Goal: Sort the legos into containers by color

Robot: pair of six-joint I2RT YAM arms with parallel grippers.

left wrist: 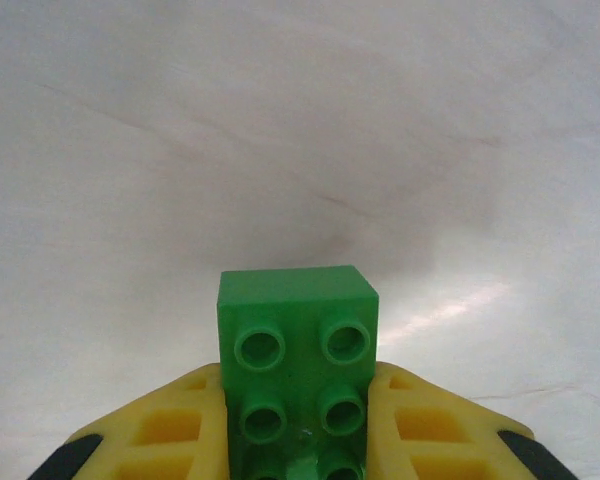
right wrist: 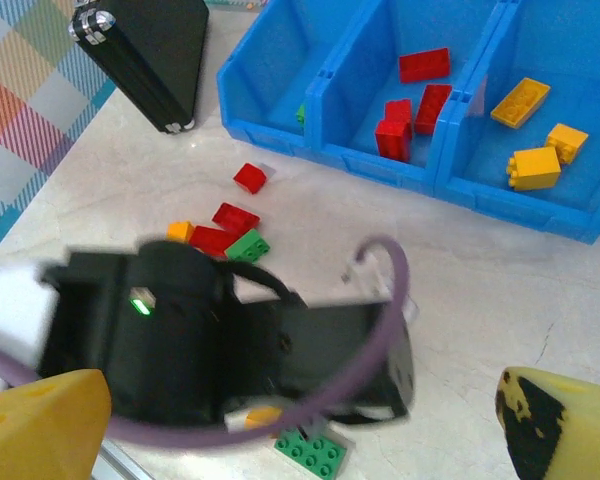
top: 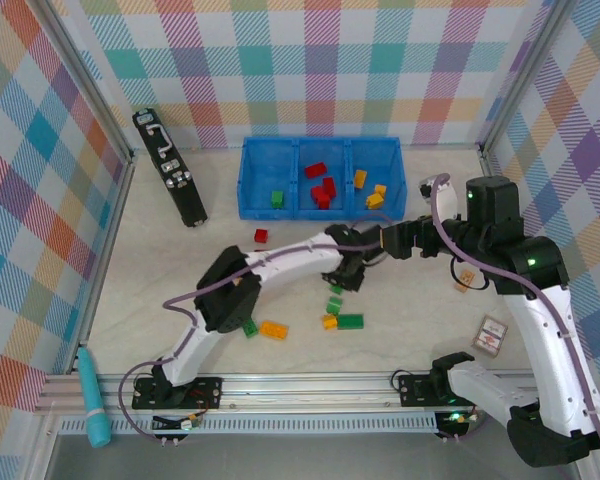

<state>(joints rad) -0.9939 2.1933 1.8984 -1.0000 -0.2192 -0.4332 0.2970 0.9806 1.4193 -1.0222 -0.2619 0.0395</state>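
- Green brick (left wrist: 295, 340) is clamped in the shut left jaws, squeezed between yellow pads (left wrist: 430, 430). Its long axis runs back along them and its studs face the wrist camera.
- Blue tray (top: 245, 185) lies beyond and to the left. Its leftmost compartment (top: 263, 165) holds one green lego (top: 277, 198).
- Right jaws are spread wide and empty, close by.
- Brick looks glossy, two studs wide.

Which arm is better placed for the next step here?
Left. The left gripper is shut on a green brick, ready to carry to the blue tray; the right gripper is open, holding nothing.
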